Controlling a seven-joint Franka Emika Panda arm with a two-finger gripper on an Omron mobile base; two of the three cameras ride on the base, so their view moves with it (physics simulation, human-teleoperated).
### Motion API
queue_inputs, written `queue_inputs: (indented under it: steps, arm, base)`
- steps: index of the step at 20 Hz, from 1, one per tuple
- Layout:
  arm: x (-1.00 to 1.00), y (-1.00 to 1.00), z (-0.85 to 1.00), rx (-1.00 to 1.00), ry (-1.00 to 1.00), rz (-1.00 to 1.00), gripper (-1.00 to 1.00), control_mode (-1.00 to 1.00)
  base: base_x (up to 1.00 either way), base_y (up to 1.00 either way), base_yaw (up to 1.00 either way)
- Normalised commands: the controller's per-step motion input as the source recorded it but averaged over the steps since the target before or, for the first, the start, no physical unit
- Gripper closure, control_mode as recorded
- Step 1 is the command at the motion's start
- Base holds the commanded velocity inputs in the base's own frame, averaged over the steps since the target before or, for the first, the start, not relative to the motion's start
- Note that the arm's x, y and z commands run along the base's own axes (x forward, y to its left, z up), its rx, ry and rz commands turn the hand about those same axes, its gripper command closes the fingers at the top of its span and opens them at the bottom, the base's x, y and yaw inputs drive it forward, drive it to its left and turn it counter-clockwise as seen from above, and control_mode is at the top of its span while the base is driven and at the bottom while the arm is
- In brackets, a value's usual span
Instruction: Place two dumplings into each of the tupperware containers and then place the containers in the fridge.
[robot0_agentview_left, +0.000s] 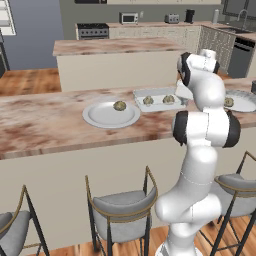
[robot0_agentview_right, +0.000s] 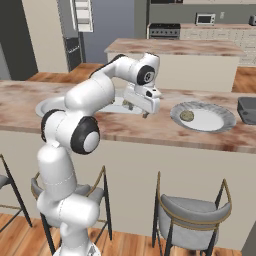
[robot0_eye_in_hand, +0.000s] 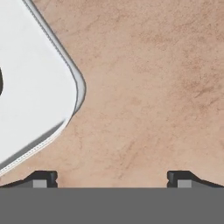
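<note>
A rectangular clear-grey tupperware container (robot0_agentview_left: 159, 93) sits on the marble counter (robot0_agentview_left: 50, 125) and holds two dumplings (robot0_agentview_left: 148, 100) (robot0_agentview_left: 168, 99). Left of it, a round white plate (robot0_agentview_left: 102, 117) carries one dumpling (robot0_agentview_left: 119, 105). On the right, a round ribbed-rim dish (robot0_agentview_right: 210, 120) holds another dumpling (robot0_agentview_right: 187, 115). My gripper (robot0_agentview_right: 138, 110) hangs open and empty just above the counter, beside the container's right end. In the hand view, the gripper (robot0_eye_in_hand: 111, 179) looks down on bare counter, with a corner of the tupperware container (robot0_eye_in_hand: 39, 87) to the left. The fridge stands open at the back left.
A dark grey box-like thing (robot0_agentview_right: 247, 110) lies on the counter at the far right. Grey-cushioned stools (robot0_agentview_left: 122, 207) stand along the counter's near side. A kitchen island (robot0_agentview_left: 117, 60) stands behind the counter, with a stove and dishwasher further back.
</note>
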Motion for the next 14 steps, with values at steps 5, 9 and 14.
queue_inputs:
  steps: [5, 9, 14]
  arm:
    - [0.05, 0.0, -0.11, 0.0, 0.0, 0.0, -1.0, -1.0]
    - [0.08, 0.0, -0.15, 0.0, -0.01, 0.0, -1.0, -1.0]
    - [0.08, -0.03, 0.03, 0.0, -0.1, 0.0, -1.0, -1.0]
  base:
    - [0.0, 0.0, 0.0]
    - [0.0, 0.0, 0.0]
    - [0.0, 0.0, 0.0]
